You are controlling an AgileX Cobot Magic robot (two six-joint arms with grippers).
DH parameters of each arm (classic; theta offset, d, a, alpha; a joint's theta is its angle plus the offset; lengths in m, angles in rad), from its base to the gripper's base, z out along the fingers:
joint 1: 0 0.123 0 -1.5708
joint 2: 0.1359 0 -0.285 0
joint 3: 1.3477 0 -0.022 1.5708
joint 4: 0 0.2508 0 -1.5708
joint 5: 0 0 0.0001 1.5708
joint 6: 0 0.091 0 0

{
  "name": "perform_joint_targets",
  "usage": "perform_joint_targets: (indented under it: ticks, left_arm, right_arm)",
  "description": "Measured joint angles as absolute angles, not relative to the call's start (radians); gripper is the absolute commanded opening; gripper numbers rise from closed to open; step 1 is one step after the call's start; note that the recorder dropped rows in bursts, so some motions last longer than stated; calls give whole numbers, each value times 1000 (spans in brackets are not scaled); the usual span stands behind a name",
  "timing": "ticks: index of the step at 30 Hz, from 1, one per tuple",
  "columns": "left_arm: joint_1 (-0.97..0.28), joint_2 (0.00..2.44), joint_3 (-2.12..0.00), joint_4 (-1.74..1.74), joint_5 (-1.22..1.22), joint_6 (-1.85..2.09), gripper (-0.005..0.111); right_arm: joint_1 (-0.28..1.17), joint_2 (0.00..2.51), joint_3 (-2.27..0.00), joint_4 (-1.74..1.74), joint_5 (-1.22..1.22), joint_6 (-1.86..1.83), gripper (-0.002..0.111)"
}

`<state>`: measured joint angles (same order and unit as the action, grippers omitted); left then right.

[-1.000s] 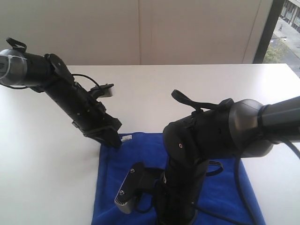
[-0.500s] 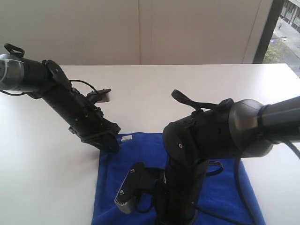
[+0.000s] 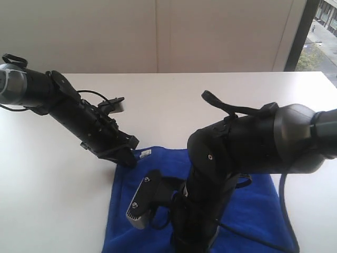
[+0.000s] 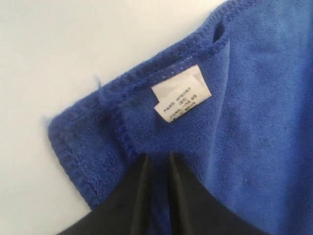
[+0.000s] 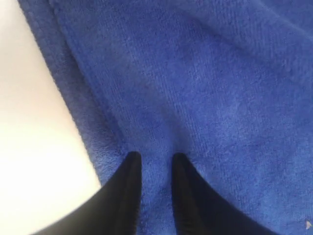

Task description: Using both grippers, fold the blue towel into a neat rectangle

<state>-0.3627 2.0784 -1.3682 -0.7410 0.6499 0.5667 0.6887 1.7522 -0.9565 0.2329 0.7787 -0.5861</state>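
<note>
The blue towel [image 3: 253,205] lies flat on the white table [image 3: 210,95], in the near middle part of the exterior view, and its near end is cut off by the edge of the picture. The left gripper [image 3: 129,158] is at the far left corner of the towel, just beside the small white tag [image 4: 182,93]. In the left wrist view its jaws stand close together with a ridge of blue cloth pinched between them, so I judge it is clenched on the towel at this corner. The right gripper [image 5: 155,157] is hidden in the exterior view behind its own big arm, which comes down over the nearer part of the towel. Its wrist view shows the jaws narrow, with cloth caught between them, close to one stitched edge where the bare table begins; it seems also to be grasping the towel. Which edge this is, I cannot tell for sure. From the left gripper, the whole body of the towel spreads to the right and toward the near side. The visible part looks longer in the left-to-right direction. So the coming fold probably depends on both held points rising together and travelling over the free cloth, not away from it.
</note>
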Motion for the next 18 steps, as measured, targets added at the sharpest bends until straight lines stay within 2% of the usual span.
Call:
perform_joint_targets:
  ticks: [5,11,18]
  left_arm:
    - [-363,2078,-1368,-741,641,575,0]
    - [-363,2078,-1368,-741,631,593,0]
    - [-363,2054,-1364,-682,593,600,0]
  right_arm:
    - [689,1710,-956,168,747,-531,22]
    - [675,1689,-956,88,716,-447,22]
    - [590,1687,-956,76,669,-434,22]
